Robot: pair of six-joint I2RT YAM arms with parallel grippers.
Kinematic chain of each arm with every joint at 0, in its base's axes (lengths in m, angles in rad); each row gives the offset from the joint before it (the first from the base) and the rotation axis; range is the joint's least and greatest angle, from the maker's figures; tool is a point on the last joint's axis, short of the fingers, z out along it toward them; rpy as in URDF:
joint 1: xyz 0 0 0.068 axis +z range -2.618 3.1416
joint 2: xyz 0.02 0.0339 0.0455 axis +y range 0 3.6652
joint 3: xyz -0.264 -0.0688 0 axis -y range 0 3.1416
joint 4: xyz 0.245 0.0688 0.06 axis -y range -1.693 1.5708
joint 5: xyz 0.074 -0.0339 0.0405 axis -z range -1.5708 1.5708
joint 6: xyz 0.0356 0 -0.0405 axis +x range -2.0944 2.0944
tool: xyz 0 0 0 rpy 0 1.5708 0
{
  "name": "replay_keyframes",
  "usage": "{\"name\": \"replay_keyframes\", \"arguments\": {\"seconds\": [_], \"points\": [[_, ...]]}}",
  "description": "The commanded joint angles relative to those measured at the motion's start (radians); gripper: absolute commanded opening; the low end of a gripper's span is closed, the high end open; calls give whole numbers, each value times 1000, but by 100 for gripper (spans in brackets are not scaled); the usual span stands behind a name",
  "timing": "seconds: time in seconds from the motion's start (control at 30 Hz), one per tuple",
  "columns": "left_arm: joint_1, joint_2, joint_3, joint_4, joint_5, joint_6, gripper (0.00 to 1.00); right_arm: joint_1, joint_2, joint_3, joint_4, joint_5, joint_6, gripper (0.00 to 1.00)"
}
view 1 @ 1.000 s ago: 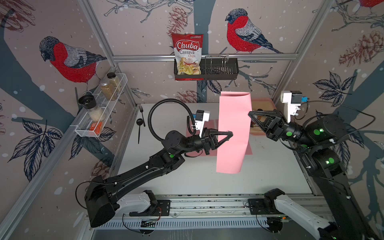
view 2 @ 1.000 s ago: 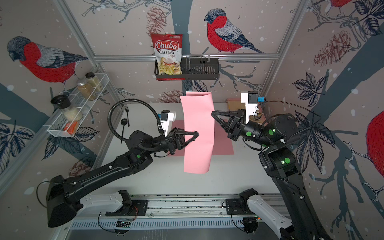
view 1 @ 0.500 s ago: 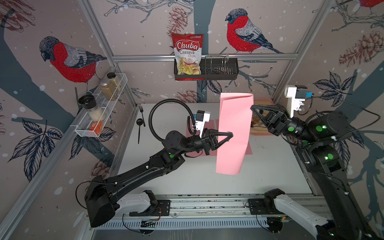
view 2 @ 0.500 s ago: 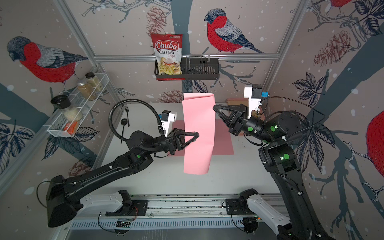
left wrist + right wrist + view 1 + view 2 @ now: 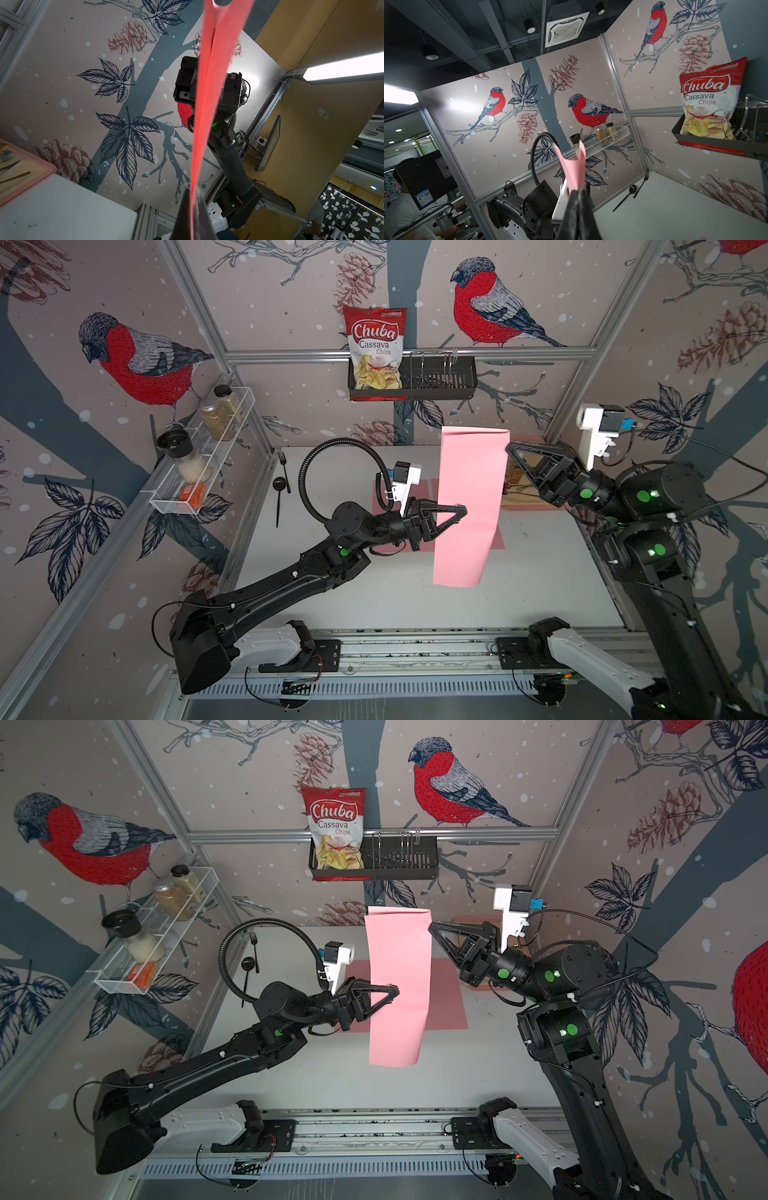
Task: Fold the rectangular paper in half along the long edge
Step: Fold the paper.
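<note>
- The left claw [image 5: 462,512] is being clamped on the pink paper [image 5: 469,485] at its side edge, the right claw [image 5: 509,446] at its top corner.
- It is being held up over the middle of the table [image 5: 374,601].
- The loose edges are needing to be matched before it is laid flat.

Black jointed arms [image 5: 291,585] carry green dots [image 5: 586,493], white camera mounts [image 5: 405,485], ribbed hose [image 5: 341,441].

In my jaws: pink rectangular paper sheet [image 5: 469,506], thin, matt, smooth, no sheen. My left gripper [image 5: 464,509], my right gripper [image 5: 508,446]: black plastic fingers, matt, faintly grainy. White flat tabletop [image 5: 395,605]: smooth, dull, few dark scuffs. Red-and-white chips bag [image 5: 375,348]: glossy, crinkled film. Black wall basket [image 5: 440,379]: matt slotted metal. Silver frame bar [image 5: 291,354]: brushed aluminium, satin. Black ribbed hose [image 5: 341,441] on my left arm: ridged, semi-gloss plastic.
</note>
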Motion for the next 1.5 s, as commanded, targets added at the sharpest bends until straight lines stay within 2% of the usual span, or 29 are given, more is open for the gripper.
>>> {"name": "replay_keyframes", "arguments": {"seconds": [0.0,0.03,0.1,0.17,0.2,0.27,0.33,0.4,0.47,0.57,0.6,0.67,0.77,0.8,0.83,0.87,0.93,1.0,1.2,1.47], "points": [[-6,3,1,44,12,-8,0,-2,9,13,69,-3,16,16],[-6,4,1,44,12,-9,0,-1,11,14,75,-5,18,15],[-6,5,2,44,11,-8,0,-2,15,14,93,-8,25,6],[-8,6,2,44,12,-8,0,-2,18,15,107,-12,29,2],[-8,5,2,44,12,-8,0,-3,20,18,108,-11,30,3],[-10,5,1,44,10,-8,0,-3,24,25,107,-5,30,13],[-10,3,1,43,10,-7,0,-5,27,28,105,4,28,14],[-11,3,0,41,10,-7,0,-5,32,30,114,2,28,5],[-12,3,1,41,9,-7,0,-5,37,32,124,-4,30,2],[-13,0,2,37,8,-5,0,-6,47,43,124,0,36,14],[-12,1,1,37,8,-4,0,-7,50,46,126,-1,36,14],[-15,1,1,37,6,-4,0,-8,54,47,136,-7,36,2],[-16,0,2,35,4,-2,0,-8,53,49,137,-10,37,0],[-16,-3,2,33,2,-2,0,-8,51,49,129,-11,34,2],[-16,-4,2,33,0,-1,0,-7,50,51,117,-11,31,11],[-17,-4,4,32,0,-2,0,-7,47,53,95,-8,23,28],[-18,-4,9,31,0,-2,0,-9,33,53,40,3,-6,50],[-18,-5,17,29,0,-2,0,-15,8,48,-31,25,-49,60],[-18,-11,40,20,-4,-1,0,-31,-77,3,-216,53,-123,67],[-18,5,75,18,-11,-5,0,-30,-179,-109,-179,-80,9,67]]}}
